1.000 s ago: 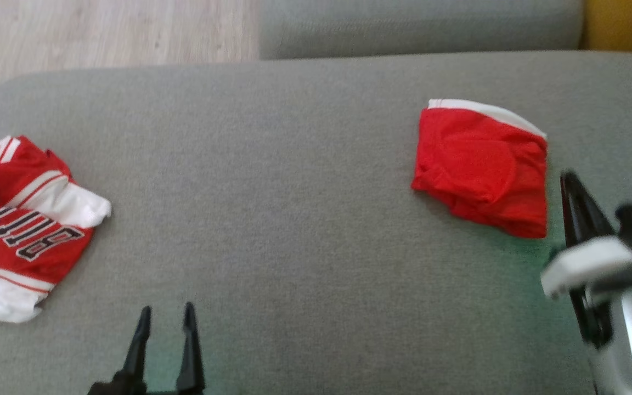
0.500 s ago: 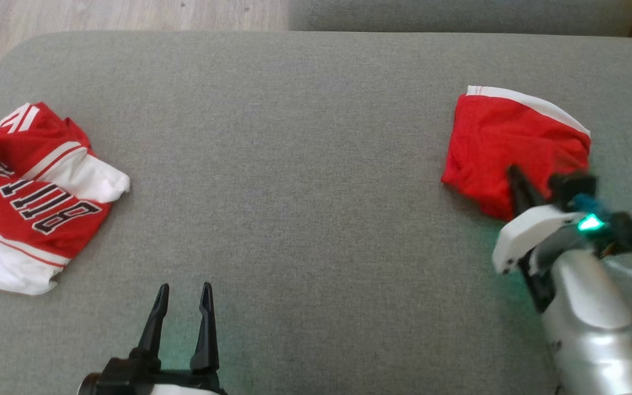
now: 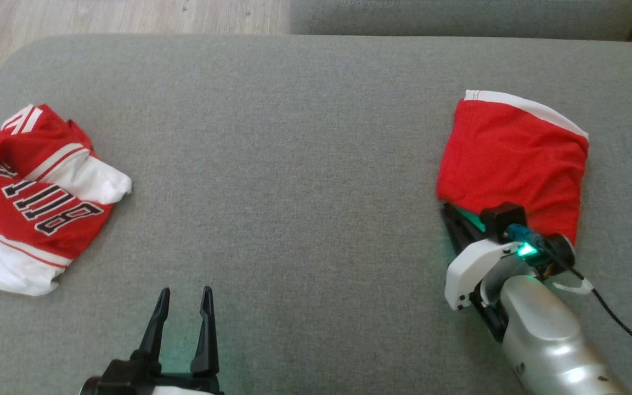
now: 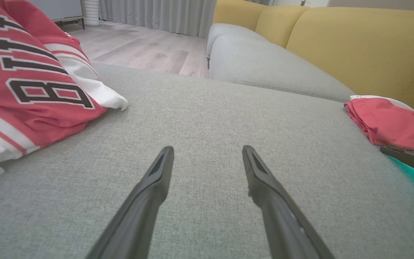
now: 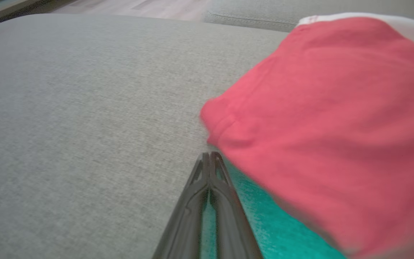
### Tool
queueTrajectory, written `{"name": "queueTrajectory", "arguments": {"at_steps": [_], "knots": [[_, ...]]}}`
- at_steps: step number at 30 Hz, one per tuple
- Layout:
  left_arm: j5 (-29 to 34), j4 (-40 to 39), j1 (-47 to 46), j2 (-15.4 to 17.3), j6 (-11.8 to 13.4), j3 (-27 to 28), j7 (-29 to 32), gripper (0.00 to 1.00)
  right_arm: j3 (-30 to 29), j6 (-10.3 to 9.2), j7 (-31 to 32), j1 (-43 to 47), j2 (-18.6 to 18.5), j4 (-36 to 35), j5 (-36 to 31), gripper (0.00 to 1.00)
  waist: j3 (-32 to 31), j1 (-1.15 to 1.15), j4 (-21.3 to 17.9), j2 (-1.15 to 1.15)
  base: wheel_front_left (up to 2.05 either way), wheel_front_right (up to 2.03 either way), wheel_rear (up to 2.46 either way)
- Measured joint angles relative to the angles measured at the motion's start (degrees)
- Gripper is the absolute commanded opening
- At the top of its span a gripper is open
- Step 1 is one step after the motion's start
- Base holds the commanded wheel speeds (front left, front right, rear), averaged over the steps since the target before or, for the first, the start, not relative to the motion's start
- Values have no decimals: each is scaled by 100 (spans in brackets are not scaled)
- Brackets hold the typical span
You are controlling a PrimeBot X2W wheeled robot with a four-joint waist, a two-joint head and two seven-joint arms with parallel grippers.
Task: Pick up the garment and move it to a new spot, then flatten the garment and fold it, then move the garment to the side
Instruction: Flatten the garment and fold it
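Right claw (image 5: 210,155), shut and empty, had swung to the red garment (image 3: 513,159), perhaps touching its near-left corner; left claw (image 3: 183,293) stayed open.

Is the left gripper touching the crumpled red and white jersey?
Apart. In the head view, bare grey cushion lies between the left gripper and the jersey.

Grey fabric seat cushion (image 3: 305,164), evenly lit, adjoins a second grey cushion (image 4: 264,68) with a yellow backrest (image 4: 365,46); pale wood-look floor (image 4: 149,50) and grey curtains (image 4: 156,14) lie beyond.
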Motion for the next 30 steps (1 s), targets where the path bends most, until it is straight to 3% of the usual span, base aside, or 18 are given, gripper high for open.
{"name": "queueTrajectory", "arguments": {"at_steps": [4,8,9,10,11,12,21,30], "knots": [[-2,38,13,0,1,41,0,100,390,0,-119,16,1,-38,313,0,-103,0,-46,0,0,0,0],[-3,-12,99,-1,41,142,0,100,400,0,-247,71,1,-487,404,0,-273,0,-121,0,0,0,0],[-3,-26,130,-2,53,202,0,100,350,0,-268,126,1,-678,417,18,-329,0,-144,0,0,0,0],[-3,-46,177,0,53,257,0,100,283,0,-293,213,1,-881,404,45,-388,0,-169,0,0,0,0],[-2,-63,236,0,52,298,0,100,191,0,-293,334,1,-1112,366,93,-451,0,-196,0,0,0,0],[-2,-66,303,-2,48,356,0,100,87,0,-293,492,-3,-1382,331,100,-513,-1,-225,0,0,0,0],[7,-102,670,0,-48,623,0,100,-1187,0,-296,2409,-427,-3690,177,100,-968,-2,-466,0,0,0,0],[7,-98,670,-1,-208,556,0,100,-1679,0,-296,3256,-503,-4264,137,100,-1020,-1,-586,0,0,0,0]]}}
